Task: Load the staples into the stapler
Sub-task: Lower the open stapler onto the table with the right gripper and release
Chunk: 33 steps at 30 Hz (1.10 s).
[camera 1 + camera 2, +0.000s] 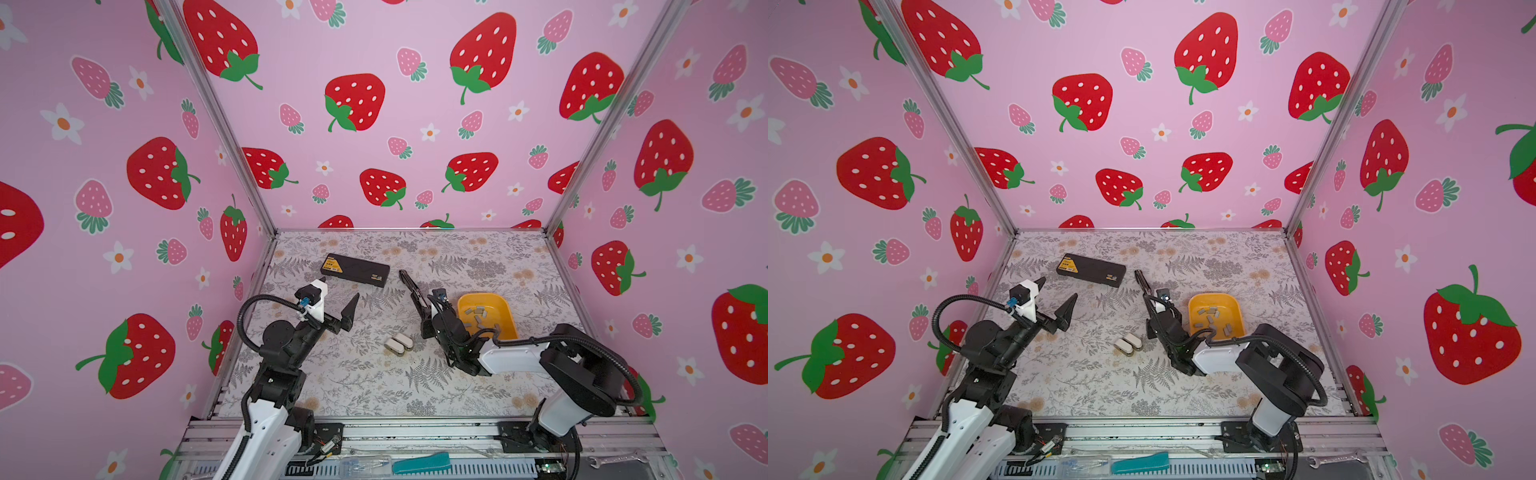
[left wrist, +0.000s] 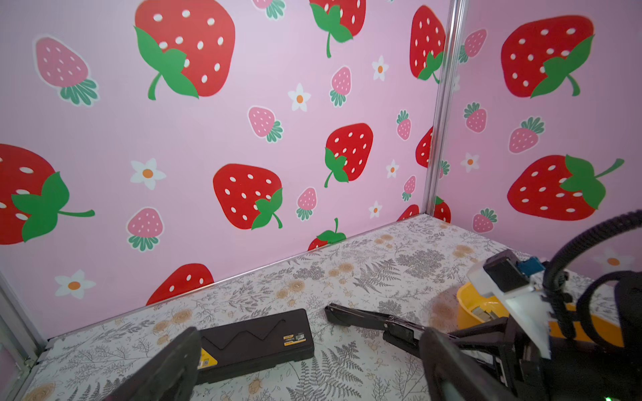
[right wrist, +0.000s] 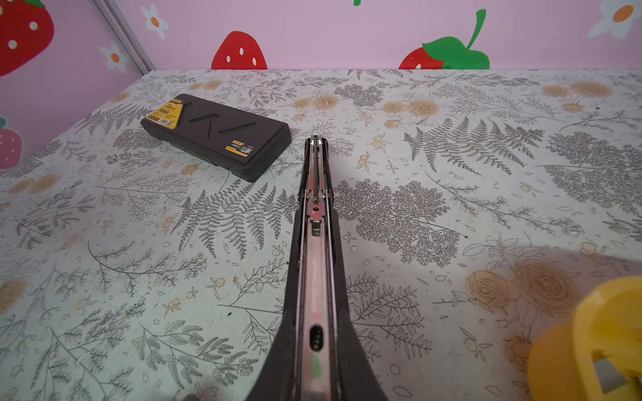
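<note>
clamping the right gripper [image 1: 420, 305] on the black stapler [image 3: 315, 194], just beside the yellow tray [image 1: 511, 320], magazine channel lying open. holding the left gripper [image 1: 1054, 296] spread wide on nothing, well apart from that tray. spotting the grey staples [image 1: 478, 310] lying loose inside the tray.

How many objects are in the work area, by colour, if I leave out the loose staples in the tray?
Black: 2 (long case, stapler)
Yellow: 1 (tray)
White: 2 (small items side by side)
Total: 5
</note>
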Each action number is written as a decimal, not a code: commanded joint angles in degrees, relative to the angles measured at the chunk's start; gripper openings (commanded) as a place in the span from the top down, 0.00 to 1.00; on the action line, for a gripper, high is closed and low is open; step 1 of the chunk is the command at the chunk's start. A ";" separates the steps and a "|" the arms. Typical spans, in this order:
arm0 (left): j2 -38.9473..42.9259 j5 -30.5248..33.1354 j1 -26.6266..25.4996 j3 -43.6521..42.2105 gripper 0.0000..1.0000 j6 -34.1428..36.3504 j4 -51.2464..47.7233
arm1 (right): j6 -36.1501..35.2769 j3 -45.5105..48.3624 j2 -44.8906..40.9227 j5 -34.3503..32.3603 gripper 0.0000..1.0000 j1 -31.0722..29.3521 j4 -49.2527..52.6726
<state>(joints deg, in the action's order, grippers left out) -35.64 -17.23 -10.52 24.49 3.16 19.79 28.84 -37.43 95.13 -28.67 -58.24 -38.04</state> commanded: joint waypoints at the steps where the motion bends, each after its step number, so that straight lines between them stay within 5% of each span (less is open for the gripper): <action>1: -3.66 -2.40 -0.24 3.26 0.01 0.93 1.53 | 2.35 -3.04 1.73 -1.99 1.00 0.03 -2.16; 25: -10.68 -6.21 -0.46 7.98 0.01 3.97 -2.66 | 6.42 0.07 9.23 -6.08 1.00 2.42 -5.24; 30: -12.44 -6.56 -0.46 9.29 0.01 3.39 -3.99 | 5.69 1.22 10.95 -5.57 0.94 2.89 -9.05; 33: -11.83 -7.52 -0.50 9.64 0.01 3.36 -4.30 | 5.63 1.13 10.27 -4.76 0.81 2.89 -9.03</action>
<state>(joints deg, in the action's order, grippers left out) -48.25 -23.18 -10.79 31.20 6.44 15.55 33.01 -36.84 105.16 -32.49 -55.59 -44.62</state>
